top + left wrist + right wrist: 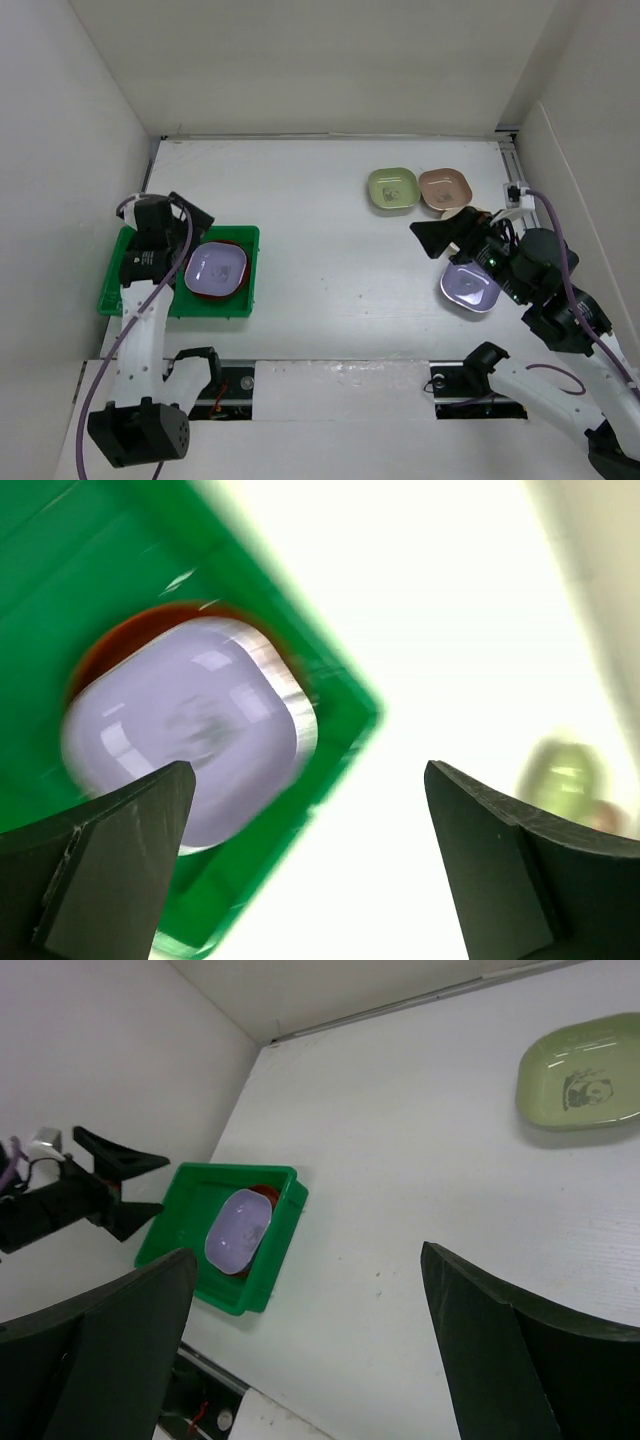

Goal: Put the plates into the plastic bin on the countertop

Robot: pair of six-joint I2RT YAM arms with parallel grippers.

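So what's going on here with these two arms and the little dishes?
Two robot arms are moving small plates into the green bin. A lavender plate already lies in it, on top of a reddish-brown plate. The left gripper hovers over the bin, open and empty. The right gripper is open and empty too. Waiting on the countertop are a second lavender plate, a pale green plate, a pinkish-tan plate and a partly hidden cream plate.

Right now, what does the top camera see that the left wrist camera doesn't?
Only the top camera: the open right hand and a second lavender plate near it. Only the left wrist camera: the inside faces of the open left hand and its fingers, close up. Both: the green bin holding a lavender plate on a reddish-brown plate, plus the pale green plate.
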